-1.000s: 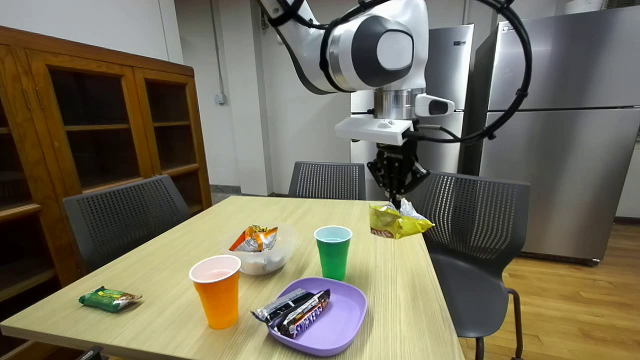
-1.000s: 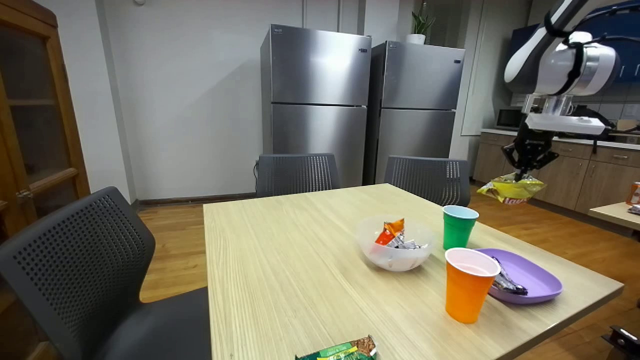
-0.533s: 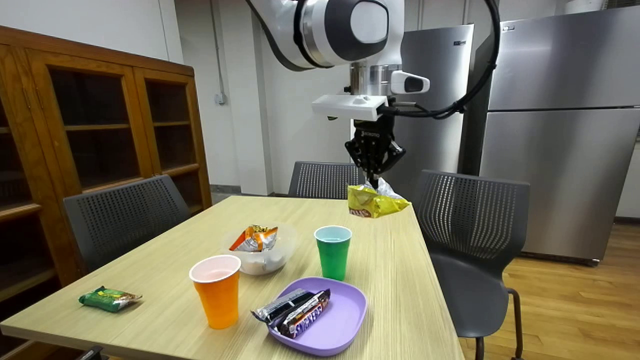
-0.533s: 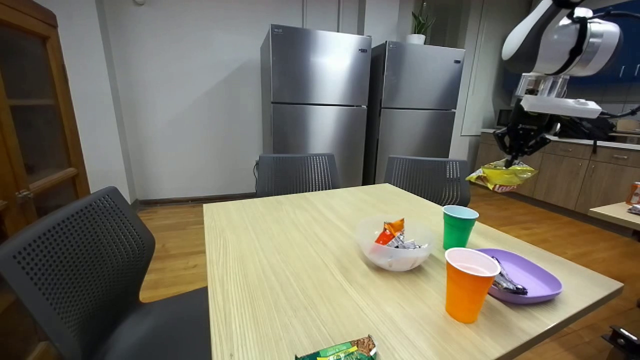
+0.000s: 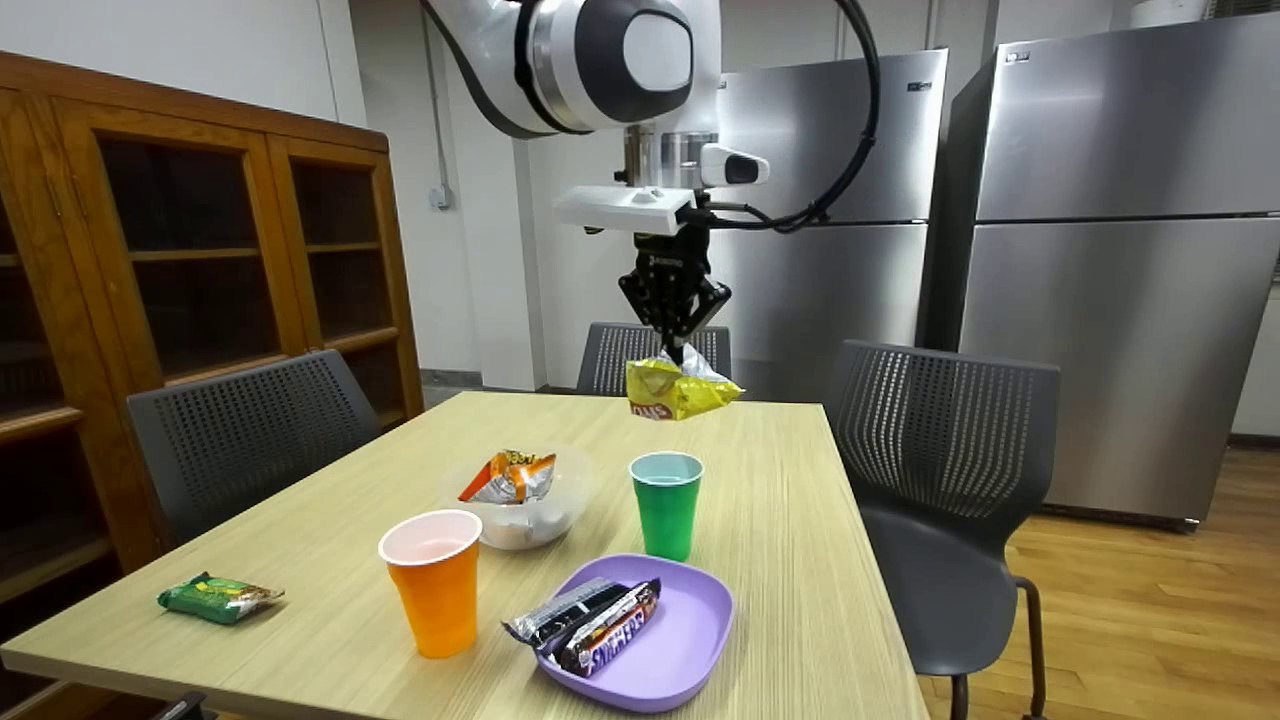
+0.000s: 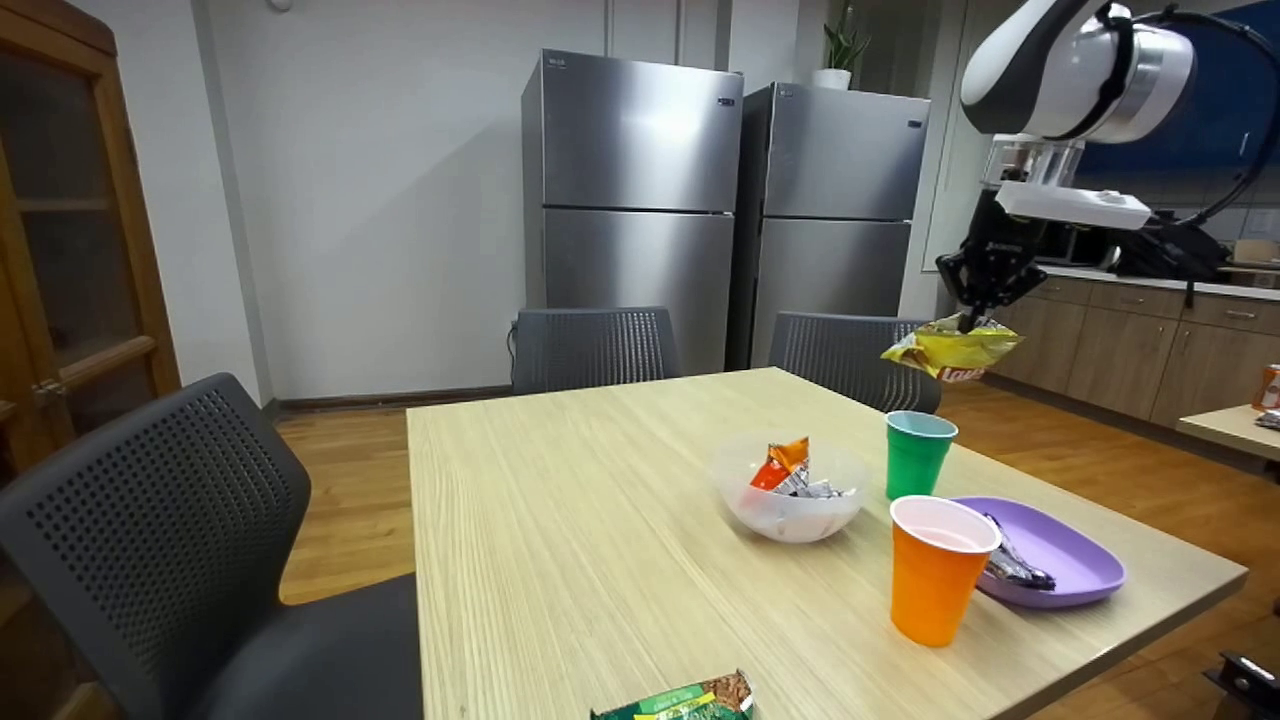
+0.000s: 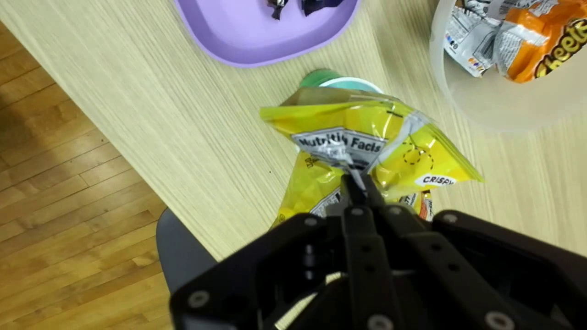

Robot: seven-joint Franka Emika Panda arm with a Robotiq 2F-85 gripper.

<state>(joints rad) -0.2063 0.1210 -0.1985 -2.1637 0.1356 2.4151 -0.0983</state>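
My gripper (image 5: 676,350) is shut on a yellow chip bag (image 5: 682,390), pinching a fold of it. In both exterior views the bag hangs in the air, higher than the cups. The wrist view shows the fingertips closed on the crinkled fold of the bag (image 7: 403,151), whose printed back faces the camera. Part of a green cup (image 7: 321,77) peeks out from behind the bag there. That green cup (image 5: 667,512) stands upright on the table, nearer the exterior camera than the bag. Beside it is a translucent bowl (image 6: 795,522) with an orange Cheetos bag (image 5: 512,478) inside.
A purple plate (image 5: 690,630) holds dark-wrapped bars, including a Snickers (image 5: 612,628). An upright orange cup (image 5: 432,590) stands near the plate. A green snack packet (image 5: 215,598) lies near the table edge. Dark chairs (image 5: 950,450) surround the table (image 6: 560,520).
The arm has carried the yellow bag leftward in both exterior views, and slightly upward, from the table's side edge to over the table. The grip has stayed shut. Nothing on the table has moved.
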